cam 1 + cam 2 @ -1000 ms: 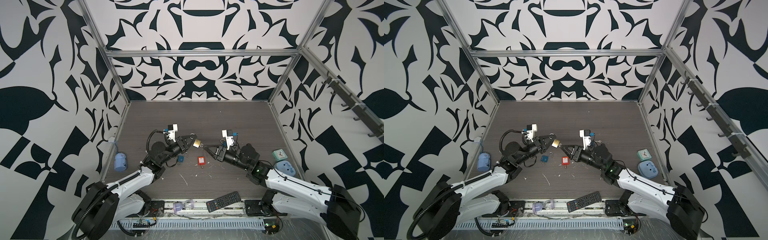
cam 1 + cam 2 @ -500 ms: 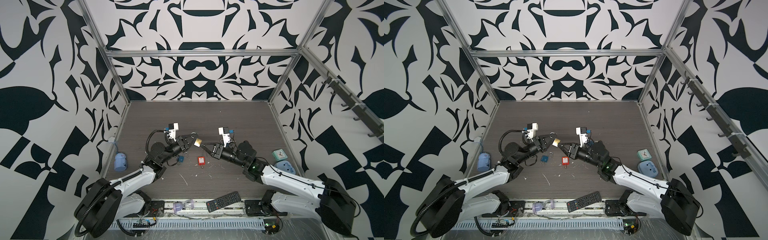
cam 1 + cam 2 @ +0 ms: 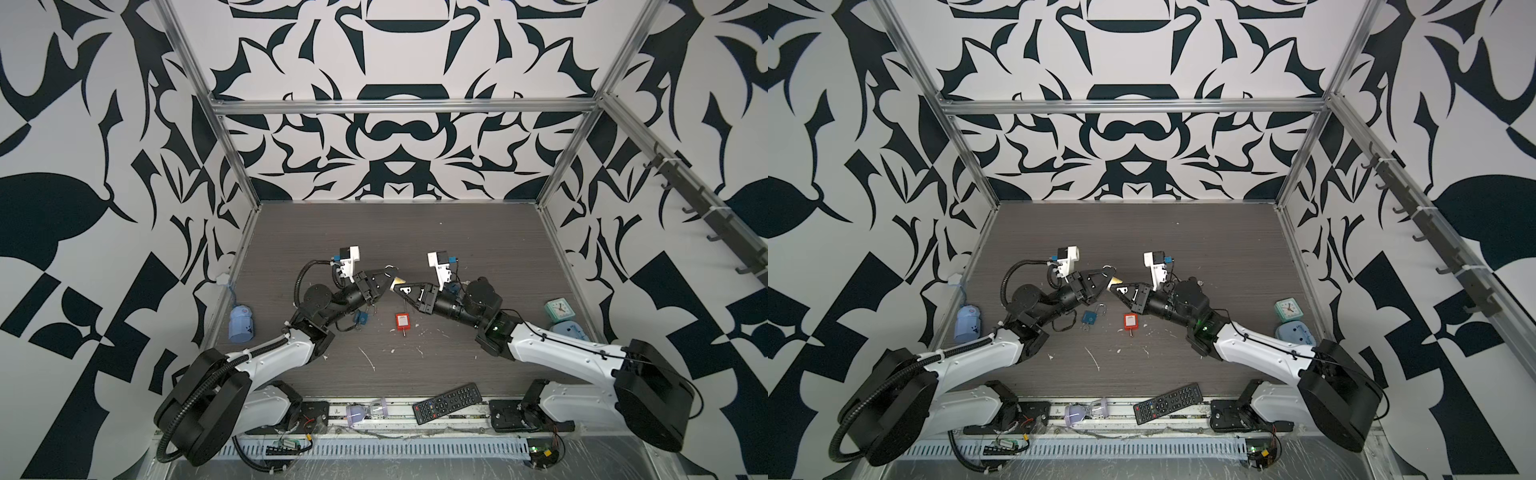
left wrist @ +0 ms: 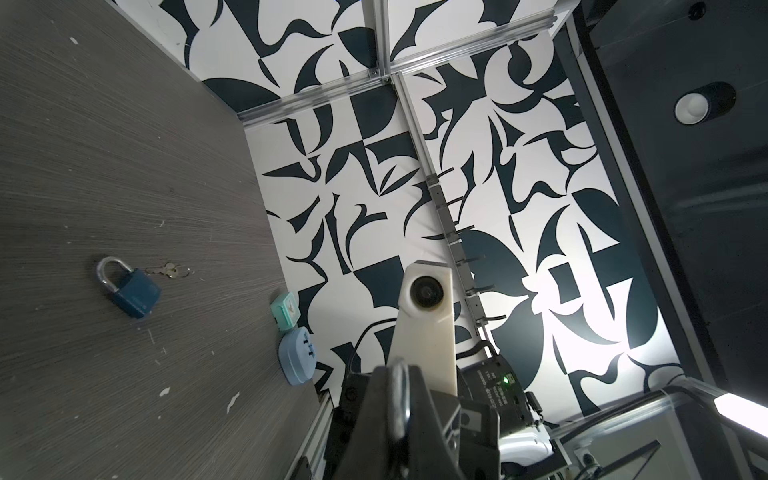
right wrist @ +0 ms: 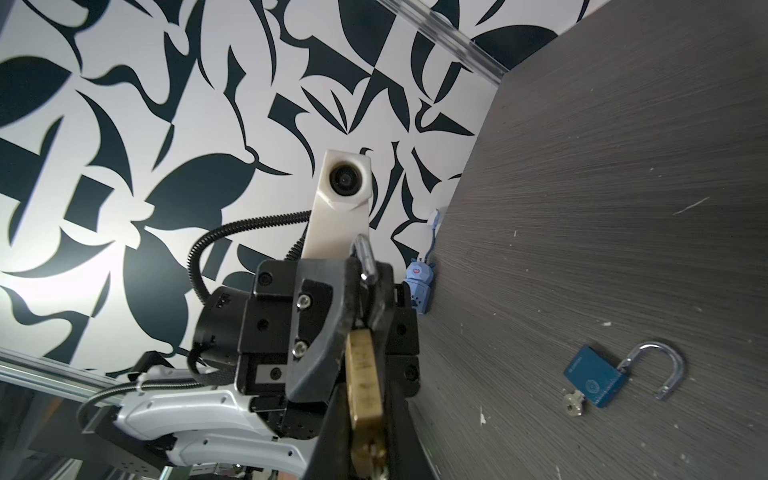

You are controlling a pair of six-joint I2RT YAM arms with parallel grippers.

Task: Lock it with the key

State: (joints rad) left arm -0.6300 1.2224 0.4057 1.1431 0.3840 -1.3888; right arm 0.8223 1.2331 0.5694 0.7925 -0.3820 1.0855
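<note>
Three: blue padlock (image 3: pixel 1089 318), red padlock (image 3: pixel 1130 321) on counter (image 3: pixel 1142 232), brass padlock (image 5: pixel 365 374) aloft. Left claw (image 3: pixel 386 285) clamps its shackle, right claw (image 3: pixel 401 289) its body.

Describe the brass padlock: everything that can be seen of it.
The brass padlock has a slim, dull-gold metal body and a silvery metal shackle. It is held in the air over the middle of the table, between the two arms. The left gripper is shut on its shackle end. The right gripper pinches the body from the opposite side. Whether the shackle is latched cannot be told.
</note>
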